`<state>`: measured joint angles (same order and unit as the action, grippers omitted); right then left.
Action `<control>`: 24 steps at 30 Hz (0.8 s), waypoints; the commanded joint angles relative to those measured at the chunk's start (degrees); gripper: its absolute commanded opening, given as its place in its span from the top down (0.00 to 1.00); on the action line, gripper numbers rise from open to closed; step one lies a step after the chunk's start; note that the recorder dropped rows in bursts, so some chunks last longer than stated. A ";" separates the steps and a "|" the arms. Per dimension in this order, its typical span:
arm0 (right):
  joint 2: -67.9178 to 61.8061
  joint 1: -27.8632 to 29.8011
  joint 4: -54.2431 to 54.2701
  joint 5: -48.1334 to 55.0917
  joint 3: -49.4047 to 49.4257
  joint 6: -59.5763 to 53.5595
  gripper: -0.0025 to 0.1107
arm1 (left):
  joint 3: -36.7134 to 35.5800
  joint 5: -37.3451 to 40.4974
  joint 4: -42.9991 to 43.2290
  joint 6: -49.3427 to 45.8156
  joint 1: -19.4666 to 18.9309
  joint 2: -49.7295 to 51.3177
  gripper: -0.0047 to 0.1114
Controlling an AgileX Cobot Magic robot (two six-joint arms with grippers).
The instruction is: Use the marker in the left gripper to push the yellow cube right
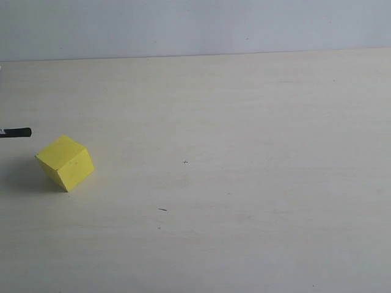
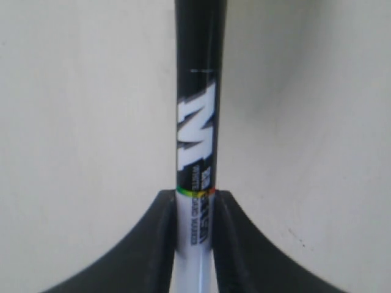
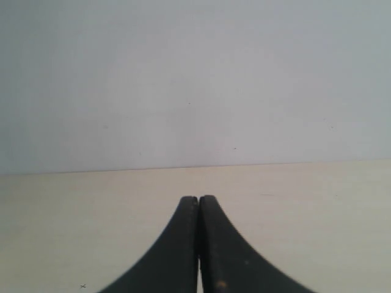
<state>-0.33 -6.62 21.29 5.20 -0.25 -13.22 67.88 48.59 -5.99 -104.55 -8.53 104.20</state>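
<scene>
The yellow cube [image 1: 65, 162] sits on the pale wooden table [image 1: 244, 183] at the far left, turned so one corner faces forward. Just above and left of it, the black end of the marker [image 1: 17, 132] pokes in from the left edge, a short gap away from the cube. In the left wrist view my left gripper [image 2: 195, 198] is shut on the marker [image 2: 198, 122], black fingers [image 2: 235, 244] clamping its white barrel below the black label. The left gripper itself is out of the exterior view. My right gripper [image 3: 198, 200] is shut with nothing in it, facing the wall.
A grey wall [image 1: 195, 24] runs along the table's far edge. Small dark specks [image 1: 162, 209] mark the tabletop near the middle. Neither arm shows in the exterior view.
</scene>
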 commanded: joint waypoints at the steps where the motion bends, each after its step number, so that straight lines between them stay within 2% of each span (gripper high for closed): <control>1: 0.33 -0.07 -0.28 -0.18 0.25 -0.15 0.98 | 0.39 -1.49 -0.69 0.01 -1.84 0.00 0.96; 13: 0.33 -0.07 -0.28 -0.18 0.25 -0.15 0.98 | -0.21 -1.29 -0.30 -3.75 -2.02 3.72 0.96; 24: 0.33 -0.07 -0.28 -0.18 0.25 -0.15 0.98 | -0.21 -5.76 -0.41 -4.68 -1.85 6.15 0.96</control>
<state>-0.33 -6.62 21.29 5.20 -0.25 -13.22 67.85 43.41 -5.99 -108.50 -10.59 109.59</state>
